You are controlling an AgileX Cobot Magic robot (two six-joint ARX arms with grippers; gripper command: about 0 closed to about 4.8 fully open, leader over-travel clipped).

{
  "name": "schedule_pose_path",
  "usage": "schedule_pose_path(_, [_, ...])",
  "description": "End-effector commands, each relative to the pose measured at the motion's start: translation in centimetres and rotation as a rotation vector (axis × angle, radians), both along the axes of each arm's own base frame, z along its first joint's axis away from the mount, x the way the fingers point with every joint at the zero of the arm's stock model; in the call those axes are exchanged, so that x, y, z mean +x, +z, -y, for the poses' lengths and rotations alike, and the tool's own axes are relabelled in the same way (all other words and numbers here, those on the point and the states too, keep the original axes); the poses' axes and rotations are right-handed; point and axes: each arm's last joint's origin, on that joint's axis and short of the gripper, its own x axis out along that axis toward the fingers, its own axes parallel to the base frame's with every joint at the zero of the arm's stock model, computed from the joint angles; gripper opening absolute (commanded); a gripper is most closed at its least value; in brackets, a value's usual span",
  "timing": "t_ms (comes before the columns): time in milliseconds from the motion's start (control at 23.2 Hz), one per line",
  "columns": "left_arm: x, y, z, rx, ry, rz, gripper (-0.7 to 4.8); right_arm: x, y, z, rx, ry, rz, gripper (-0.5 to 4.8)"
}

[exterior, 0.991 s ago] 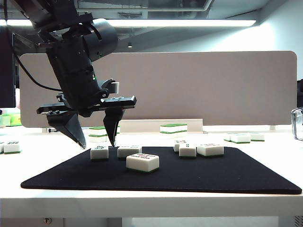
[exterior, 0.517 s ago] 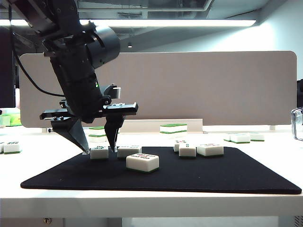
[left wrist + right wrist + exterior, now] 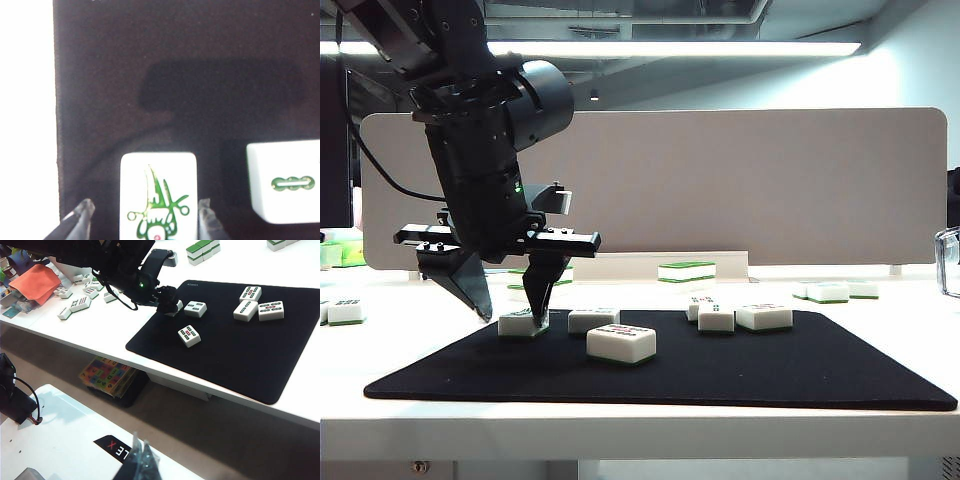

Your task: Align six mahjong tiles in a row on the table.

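Left wrist view crops bird tile [image 3: 158, 200], seemingly ungripped.

My left gripper [image 3: 510, 318]: black two-finger claw on bulky black arm, reaching down steeply, fingertips low over black mat at its left end. Fingers [image 3: 80, 220] spread apart, one each side of small white mahjong tile with green bird mark [image 3: 158, 197], gaps visible. My right gripper [image 3: 141, 460]: parked far back, off tabletop, translucent fingers pressed together.
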Motion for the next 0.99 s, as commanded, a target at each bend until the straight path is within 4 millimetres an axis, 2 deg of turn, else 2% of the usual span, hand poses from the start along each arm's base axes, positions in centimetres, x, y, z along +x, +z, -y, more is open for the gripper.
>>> schedule_pose_path(43, [0.0,0.1,0.0,0.02,-0.016,0.006,2.74,-0.3,0.0,0.0,-0.002,0.004,0.026,-0.01])
schedule_pose_path(129, [-0.1,0.4,0.0,-0.001,-0.027,0.001,2.74,-0.3,0.0,0.0,-0.002,0.004,0.026,-0.01])
schedule_pose_path(259, [-0.7,2.1,0.2,-0.143,-0.117,-0.02,2.74,-0.3,0.0,0.0,-0.002,0.004,0.026,-0.01])
schedule_pose_path(345, [-0.9,2.8,0.3,-0.176,-0.186,-0.013,2.74,-0.3,0.0,0.0,-0.001,0.004,0.026,-0.01])
schedule_pose_path(560, [-1.1,3.1,0.7,-0.249,-0.321,-0.034,2.74,-0.3,0.0,0.0,-0.002,0.003,0.026,-0.01])
schedule_pose_path(776, [-1.6,4.1,2.3,-0.256,-0.417,-0.025,2.74,-0.2,0.0,0.0,-0.006,-0.005,0.026,-0.01])
schedule_pose_path(862, [-1.8,5.6,3.2,-0.249,-0.435,-0.026,2.74,-0.2,0.0,0.1,-0.01,-0.014,0.026,-0.01])
schedule_pose_path(948, [-1.7,7.7,3.9,-0.249,-0.445,-0.007,2.74,-0.2,0.0,0.0,-0.01,-0.014,0.026,-0.01])
schedule_pose_path(991, [-1.5,9.4,4.3,-0.261,-0.451,0.019,2.74,-0.2,0.0,0.0,-0.01,-0.014,0.026,-0.01])
